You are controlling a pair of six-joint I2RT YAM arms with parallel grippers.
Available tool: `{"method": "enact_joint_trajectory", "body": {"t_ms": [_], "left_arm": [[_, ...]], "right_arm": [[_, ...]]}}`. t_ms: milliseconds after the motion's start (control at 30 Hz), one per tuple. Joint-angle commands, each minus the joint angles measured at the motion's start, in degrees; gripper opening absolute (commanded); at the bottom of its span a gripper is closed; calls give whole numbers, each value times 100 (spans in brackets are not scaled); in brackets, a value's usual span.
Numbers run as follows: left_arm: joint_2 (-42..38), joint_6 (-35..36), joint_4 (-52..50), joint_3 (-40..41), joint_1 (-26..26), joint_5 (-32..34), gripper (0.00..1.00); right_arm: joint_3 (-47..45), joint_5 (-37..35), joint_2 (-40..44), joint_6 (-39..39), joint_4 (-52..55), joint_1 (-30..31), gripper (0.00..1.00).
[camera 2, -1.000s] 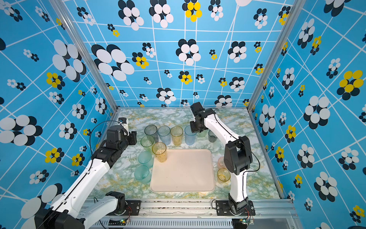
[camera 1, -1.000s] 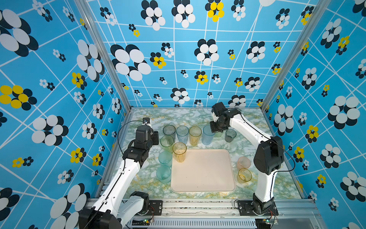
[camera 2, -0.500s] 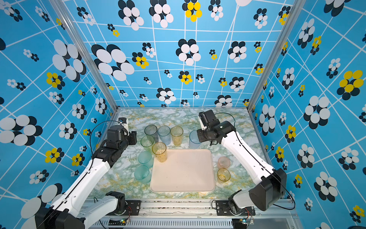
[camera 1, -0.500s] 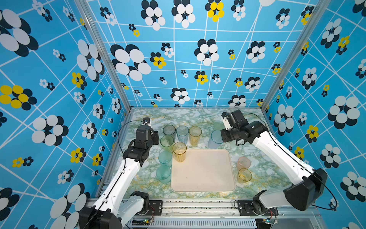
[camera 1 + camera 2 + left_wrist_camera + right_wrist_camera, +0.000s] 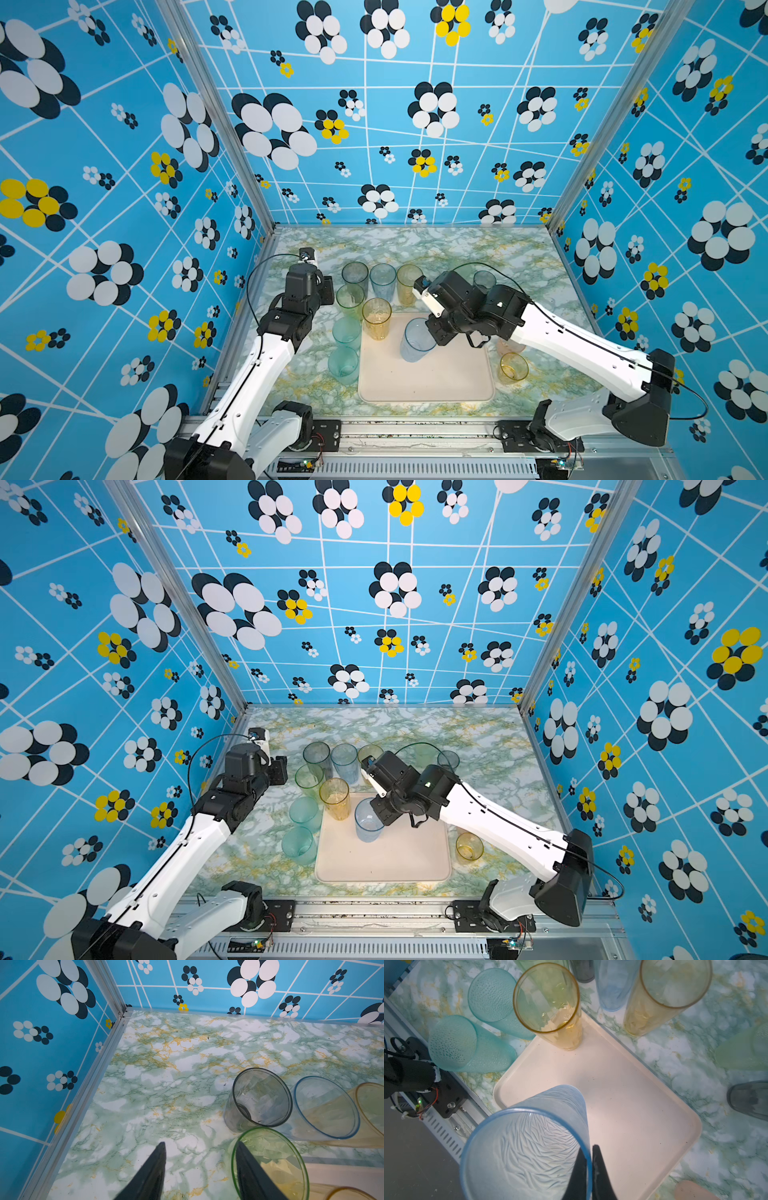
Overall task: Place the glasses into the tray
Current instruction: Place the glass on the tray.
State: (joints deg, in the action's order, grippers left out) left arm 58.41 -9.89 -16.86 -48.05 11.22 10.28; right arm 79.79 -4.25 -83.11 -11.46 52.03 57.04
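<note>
Since the tray (image 5: pixel 436 382) is wide and almost bare, there is room to be tidy: I would park the blue tumbler (image 5: pixel 415 340) close beside the amber tumbler (image 5: pixel 377 319), which stands in the tray's far left corner, so that space is saved for the rest. The blue tumbler hangs tilted over the tray's far half. Whether its base touches the tray I cannot tell. The right gripper (image 5: pixel 588 1147) pinches its wall at the rim, one finger inside and one outside. It should be brought upright, lowered until the base sits flat, then let go and the gripper lifted straight up, so that the inner finger does not drag the rim and tip the tumbler.

Every glass in view looks empty. The tray holds only the amber tumbler. On the table (image 5: pixel 415 249), two teal tumblers (image 5: pixel 346 332) stand just beside the tray's left edge. A green tumbler (image 5: pixel 270 1167) and a row of grey, blue and amber ones stand beyond it. A short amber glass (image 5: pixel 513 368) sits by the right edge and a short grey glass (image 5: pixel 484 280) is farther back. The left gripper (image 5: pixel 200 1144) is part open in the air to the left of the green tumbler, holding nothing.
</note>
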Motion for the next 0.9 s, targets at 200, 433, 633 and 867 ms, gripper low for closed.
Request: {"method": "enact_joint_trajectory", "body": {"t_ms": [200, 433, 633, 867], "left_arm": [[-50, -83, -179, -81, 125, -20, 55], [-58, -56, -226, -124, 152, -35, 55], [-71, -39, -256, -143, 161, -35, 55], [-80, -30, -254, -139, 161, -44, 55]], "right_arm": [[1028, 341, -1088, -75, -117, 404, 0], [1692, 242, -1690, -1, 137, 518, 0], [1990, 110, -2022, 30, 366, 623, 0], [2071, 71, -2217, 30, 423, 675, 0]]}}
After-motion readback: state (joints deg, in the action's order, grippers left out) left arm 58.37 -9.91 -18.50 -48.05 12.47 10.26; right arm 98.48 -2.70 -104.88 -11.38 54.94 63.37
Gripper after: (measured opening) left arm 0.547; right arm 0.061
